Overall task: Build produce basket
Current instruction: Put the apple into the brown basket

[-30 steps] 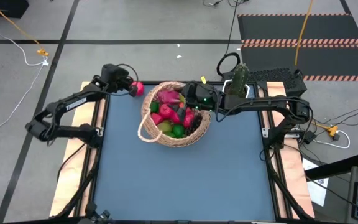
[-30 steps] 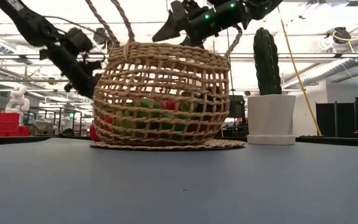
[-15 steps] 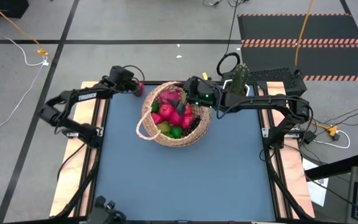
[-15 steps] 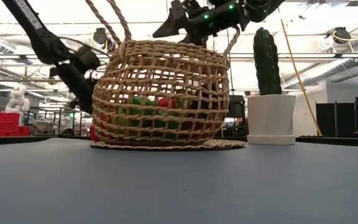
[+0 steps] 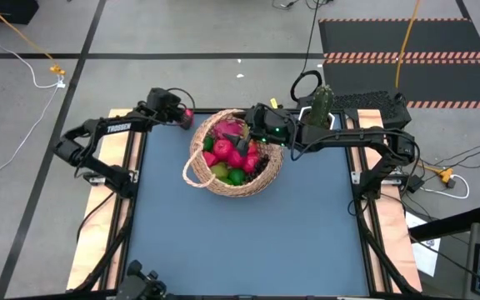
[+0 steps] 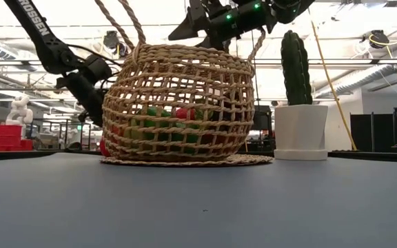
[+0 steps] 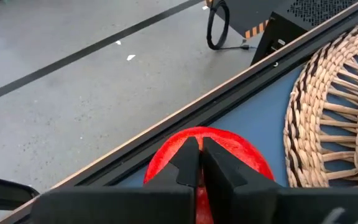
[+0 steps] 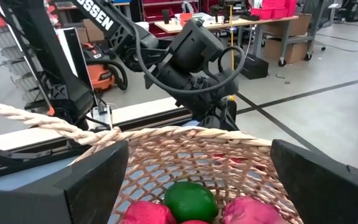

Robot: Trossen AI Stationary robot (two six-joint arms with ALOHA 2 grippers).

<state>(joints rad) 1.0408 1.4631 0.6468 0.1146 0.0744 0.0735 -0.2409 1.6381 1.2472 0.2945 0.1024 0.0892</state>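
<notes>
Basket (image 5: 236,154) holding produce (image 5: 233,152) sits far-centre on blue table (image 5: 240,233). Left gripper (image 7: 199,163), fingertips nearly closed, over red apple (image 7: 229,149) beside basket. Right gripper (image 8: 197,180) wide open above basket, empty. Cactus pot (image 6: 300,131) right; workshop behind.

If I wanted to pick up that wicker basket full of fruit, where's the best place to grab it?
Probably the loop handle on the basket rim facing the table's open front: it sticks out clear of the fruit. Come from above on that side; the right gripper hovers over the far rim and the cactus pot crowds the back.
</notes>
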